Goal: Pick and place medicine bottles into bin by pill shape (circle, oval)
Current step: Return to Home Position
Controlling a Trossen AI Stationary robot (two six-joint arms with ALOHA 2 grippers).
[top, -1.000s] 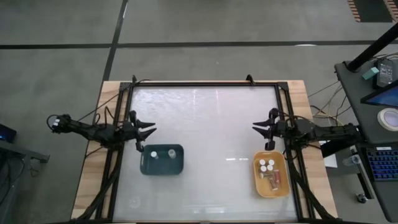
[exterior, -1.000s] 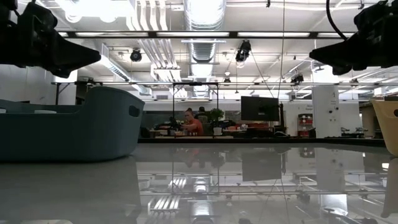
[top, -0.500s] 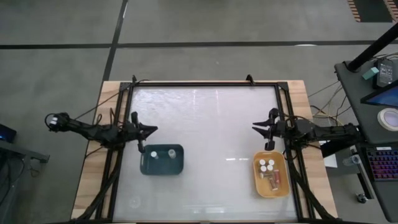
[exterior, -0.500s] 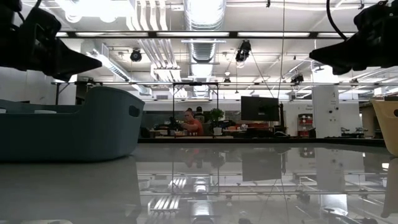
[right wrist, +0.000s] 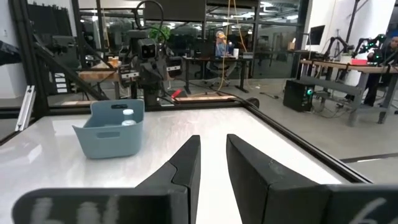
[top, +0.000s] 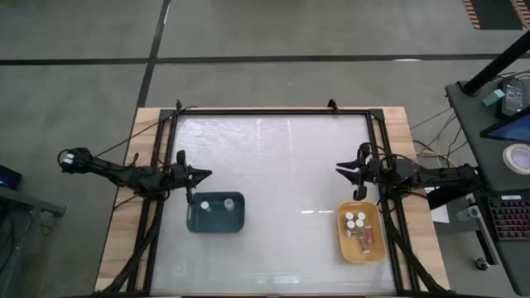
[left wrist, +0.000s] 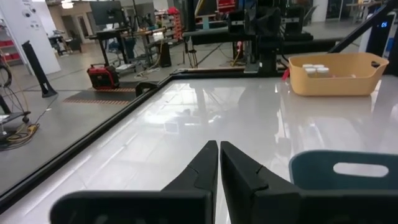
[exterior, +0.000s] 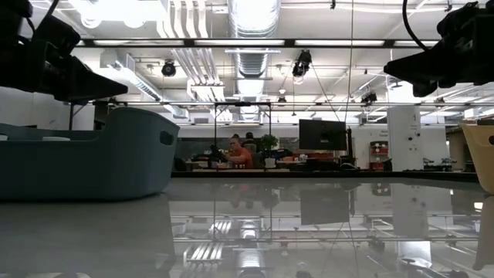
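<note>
I have the left gripper (top: pixel 201 175) hanging near the left edge of the table (top: pixel 281 157), its two fingers (left wrist: pixel 202 163) pressed almost together with nothing between them. The teal bin (top: pixel 217 223) sits just beside its fingertips, a touch forward and off to one side, apart from the tool. Two white-capped bottles (top: pixel 204 204) stand upright inside it. Straight across from this gripper, well apart, the right gripper (top: pixel 341 170) points back at it from the opposite edge. Its fingers (right wrist: pixel 186 158) are a little parted, a strip of table shows in the gap, and they grasp nothing. The yellow bin (top: pixel 342 242) lies just beside that gripper's tip, not under it. It holds more bottles: four white caps (top: pixel 351 223) bunched at the end nearest the gripper, and a few reddish and orange ones lying on their sides farther from it, though I cannot count those exactly. From the low camera I see both tools hanging clear above the tabletop, neither touching a bin. A person (exterior: pixel 235 154) sits at a desk far back in the room.
</note>
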